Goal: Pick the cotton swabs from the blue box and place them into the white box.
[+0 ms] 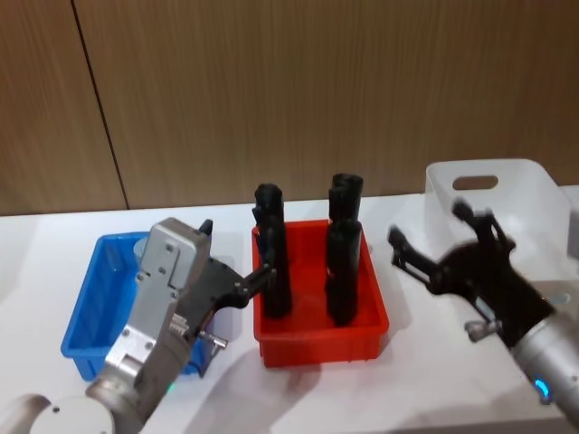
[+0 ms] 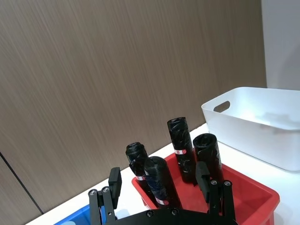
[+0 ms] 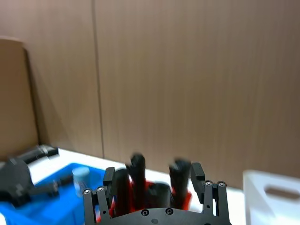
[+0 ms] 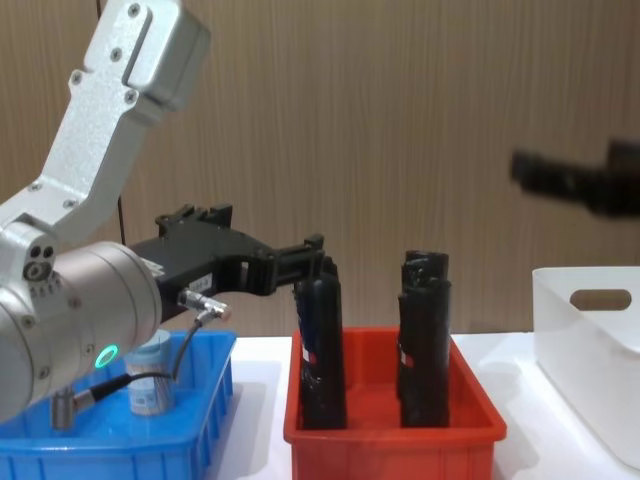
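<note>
The blue box (image 1: 90, 312) sits at the table's left, and one cotton swab tub (image 4: 150, 378) with a pale lid stands in it, also visible as the tub (image 3: 80, 179) in the right wrist view. My left gripper (image 1: 237, 253) hovers open and empty above the blue box's right edge, its fingers reaching towards the red bin. My right gripper (image 1: 430, 226) hangs open and empty in the air between the red bin and the white box (image 1: 507, 185) at the far right. The white box (image 2: 262, 126) looks empty in the left wrist view.
A red bin (image 1: 321, 345) in the middle holds several tall black cylinders (image 1: 271, 262) with red-white labels. They rise well above its rim, close to my left gripper's fingers. A wooden wall runs behind the table.
</note>
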